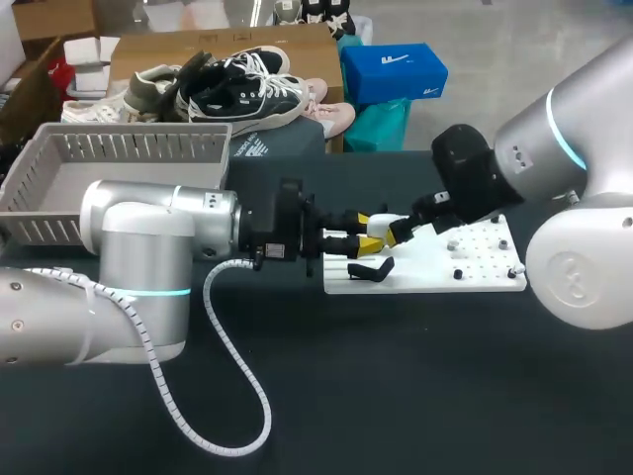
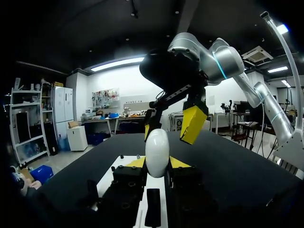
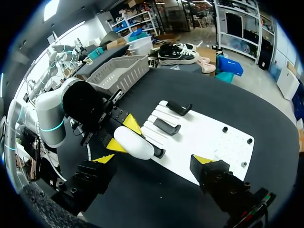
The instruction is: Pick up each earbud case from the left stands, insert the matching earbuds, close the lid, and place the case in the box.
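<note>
A smooth white oval earbud case (image 2: 156, 147) sits upright between my left gripper's (image 2: 157, 163) yellow tips, which are shut on it from both sides. In the head view the left gripper (image 1: 366, 233) holds the case (image 1: 380, 234) above the left end of the white board (image 1: 435, 272). My right gripper (image 1: 404, 231) hovers just beyond the case, open wide and holding nothing; its yellow fingers (image 2: 192, 124) straddle the case's far end. From the right wrist, the case (image 3: 134, 142) lies ahead of the right gripper (image 3: 153, 159). Three black stands (image 3: 167, 126) rest on the board.
A grey slatted basket (image 1: 129, 163) stands at the table's back left. Small dark pieces (image 1: 457, 274) dot the right half of the board. A white cable (image 1: 232, 386) loops over the dark tabletop in front of my left arm.
</note>
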Motion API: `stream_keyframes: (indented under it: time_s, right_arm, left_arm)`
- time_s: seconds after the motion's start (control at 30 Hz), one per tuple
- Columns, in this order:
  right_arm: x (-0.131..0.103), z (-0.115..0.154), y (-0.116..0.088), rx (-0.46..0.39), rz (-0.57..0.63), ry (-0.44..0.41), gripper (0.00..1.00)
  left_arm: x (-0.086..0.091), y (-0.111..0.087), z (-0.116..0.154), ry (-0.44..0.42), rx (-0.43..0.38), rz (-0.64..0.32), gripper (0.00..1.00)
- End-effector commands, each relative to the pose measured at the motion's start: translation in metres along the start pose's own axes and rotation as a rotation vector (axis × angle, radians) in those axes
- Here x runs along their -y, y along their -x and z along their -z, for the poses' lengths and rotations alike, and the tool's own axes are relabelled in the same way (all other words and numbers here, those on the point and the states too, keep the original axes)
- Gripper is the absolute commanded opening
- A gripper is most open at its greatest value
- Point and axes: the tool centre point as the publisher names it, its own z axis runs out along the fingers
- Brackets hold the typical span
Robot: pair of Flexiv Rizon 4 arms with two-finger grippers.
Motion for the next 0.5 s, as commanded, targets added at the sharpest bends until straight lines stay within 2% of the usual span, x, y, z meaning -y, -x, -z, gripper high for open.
stream_keyframes:
  time_s: [0.03,0.5]
  right_arm:
    - [-0.0007,-0.0021,0.0015,-0.001,-0.004,-0.017,1.0]
    - [0.004,-0.0035,0.0041,-0.008,-0.007,-0.029,1.0]
  left_arm:
    - [0.0006,-0.0004,-0.0002,0.003,0.002,-0.001,0.0]
    - [0.0006,-0.0004,-0.0002,0.003,0.002,-0.001,0.0]
